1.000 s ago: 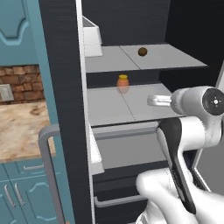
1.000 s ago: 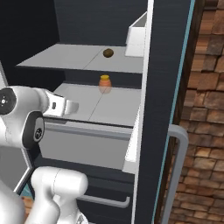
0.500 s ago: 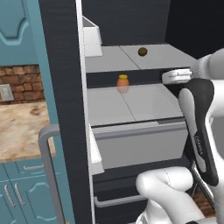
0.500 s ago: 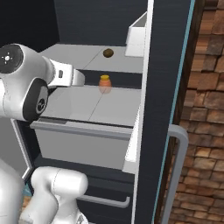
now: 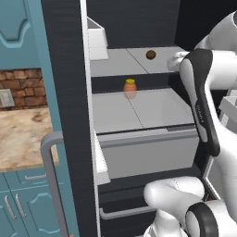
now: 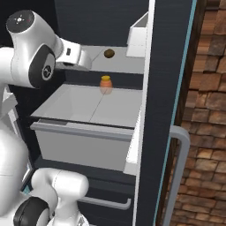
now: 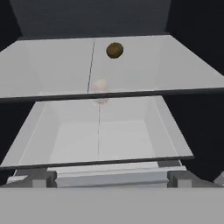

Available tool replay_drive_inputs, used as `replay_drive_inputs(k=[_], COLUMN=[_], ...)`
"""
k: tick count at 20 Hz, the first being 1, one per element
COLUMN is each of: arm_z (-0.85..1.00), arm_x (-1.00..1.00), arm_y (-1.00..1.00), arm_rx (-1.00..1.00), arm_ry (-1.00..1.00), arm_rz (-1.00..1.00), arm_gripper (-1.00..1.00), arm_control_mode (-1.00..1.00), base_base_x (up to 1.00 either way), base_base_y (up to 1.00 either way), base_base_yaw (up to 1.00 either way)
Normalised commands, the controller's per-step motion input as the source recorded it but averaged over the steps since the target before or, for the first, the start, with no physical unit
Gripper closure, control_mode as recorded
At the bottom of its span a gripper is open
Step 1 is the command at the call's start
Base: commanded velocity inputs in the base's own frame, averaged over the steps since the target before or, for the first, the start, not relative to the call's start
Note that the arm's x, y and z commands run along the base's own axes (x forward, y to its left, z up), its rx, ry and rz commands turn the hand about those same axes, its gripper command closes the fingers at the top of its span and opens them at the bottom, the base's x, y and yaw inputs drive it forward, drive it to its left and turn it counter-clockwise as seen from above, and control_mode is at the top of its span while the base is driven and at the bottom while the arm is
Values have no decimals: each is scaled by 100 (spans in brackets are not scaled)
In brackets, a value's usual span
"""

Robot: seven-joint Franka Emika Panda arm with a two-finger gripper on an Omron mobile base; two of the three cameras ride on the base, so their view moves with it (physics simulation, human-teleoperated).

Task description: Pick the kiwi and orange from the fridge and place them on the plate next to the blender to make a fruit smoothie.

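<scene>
The fridge (image 5: 65,83) stands open, its black door edge toward me. The kiwi (image 5: 151,54), a small dark brown oval, lies alone toward the back of the upper shelf (image 5: 120,62); it also appears as the kiwi (image 6: 109,54) and the kiwi (image 7: 114,50). My gripper (image 7: 107,178) is open and empty, level with that shelf's front edge and a good way short of the fruit. The hand (image 6: 79,56) reaches in from the fridge's open side. The orange, the plate and the blender are out of view.
An orange-and-tan jar (image 5: 130,88) stands on the lower shelf, under the kiwi's shelf. A white bin (image 5: 96,40) sits on the door side of the upper shelf. A grey drawer (image 5: 148,152) juts out below. The door's grey bar handle (image 5: 51,166) sticks out.
The arm has lifted from the lower shelf's height to the upper shelf's level and swung in toward the fridge. The jaws stayed open. The fruit and the jar have not moved.
</scene>
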Motion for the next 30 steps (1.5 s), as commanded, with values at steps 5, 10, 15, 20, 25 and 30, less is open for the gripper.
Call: replay_drive_inputs(k=[5,10,15,20,25,30], arm_z=[0,-19,-10,-6,-14,-9], arm_x=[100,100,100,95,97,93], arm_y=[0,0,-6,-28,-13,0], arm_rx=[0,0,0,2,6,0], arm_ry=[0,0,5,9,6,4], arm_rz=[-15,-6,-5,0,0,-3], arm_gripper=[-100,-100,-100,-100,-100,-100], arm_control_mode=[-100,-100,-100,-100,-100,-100], base_base_x=[0,0,0,0,0,0], base_base_y=[0,0,0,0,0,0], base_base_yaw=[0,0,0,0,0,0])
